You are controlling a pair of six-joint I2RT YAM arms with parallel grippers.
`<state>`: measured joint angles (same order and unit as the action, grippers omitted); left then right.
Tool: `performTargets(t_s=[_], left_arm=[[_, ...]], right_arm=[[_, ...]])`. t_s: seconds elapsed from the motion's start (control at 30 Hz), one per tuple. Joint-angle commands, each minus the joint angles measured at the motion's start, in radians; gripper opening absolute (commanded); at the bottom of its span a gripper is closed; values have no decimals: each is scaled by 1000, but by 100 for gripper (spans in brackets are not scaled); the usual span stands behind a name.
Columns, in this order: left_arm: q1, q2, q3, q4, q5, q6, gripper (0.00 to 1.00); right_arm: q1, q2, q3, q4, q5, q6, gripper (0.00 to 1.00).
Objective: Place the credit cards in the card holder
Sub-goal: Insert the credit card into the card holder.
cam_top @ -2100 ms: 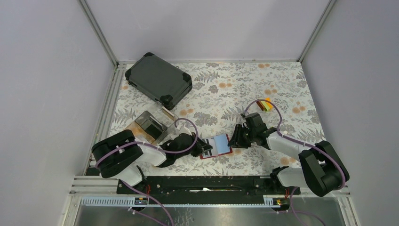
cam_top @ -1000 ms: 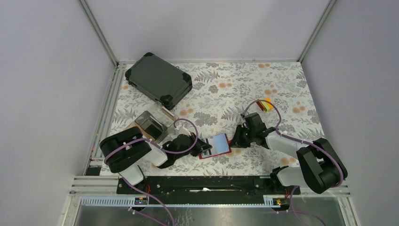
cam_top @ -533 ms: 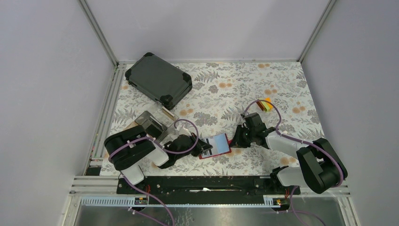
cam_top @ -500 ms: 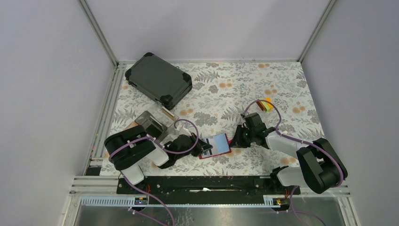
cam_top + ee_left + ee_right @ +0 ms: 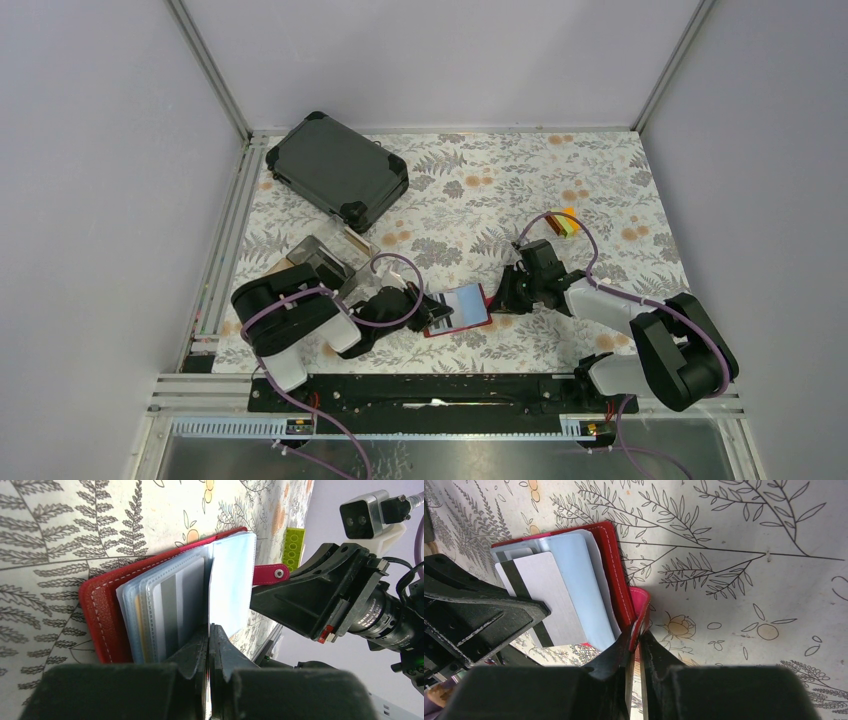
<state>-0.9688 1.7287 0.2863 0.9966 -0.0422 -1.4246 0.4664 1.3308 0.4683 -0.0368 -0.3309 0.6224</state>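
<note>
**Card holder** [image 5: 97, 615]: red, lying open on the floral table [image 5: 734, 605] between the two arms. Its clear sleeves [image 5: 150, 595] are fanned upward, so the slot mouths stay reachable.

**Right claw** [image 5: 635, 639]: fingers pinched together on the snap tab [image 5: 642, 611], apparently to anchor the holder against sliding.

**Left claw** [image 5: 209, 630]: fingers closed, seemingly on the near end of the grey striped card [image 5: 541, 592]. The card points lengthwise across the sleeves, which suggests it is mid-insertion.

**Other cards:** a light blue sleeve [image 5: 584, 585] lies beneath the grey card. A tan card [image 5: 142, 630] is already sleeved.
</note>
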Motion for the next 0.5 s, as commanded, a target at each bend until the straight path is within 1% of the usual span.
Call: performTargets(t_s=[0.0,0.3,0.47], left_arm=[[6,27,-1,25,-48,-1,0],[6,37,5,40,-65,4,0],[7,50,22,44,-51,9,0]], right_arm=[[-3,11,-7,-52,38,-12,14],[-3,15,-5,-53,36,-13,13],[-3,21,-3,-51,28,-15,12]])
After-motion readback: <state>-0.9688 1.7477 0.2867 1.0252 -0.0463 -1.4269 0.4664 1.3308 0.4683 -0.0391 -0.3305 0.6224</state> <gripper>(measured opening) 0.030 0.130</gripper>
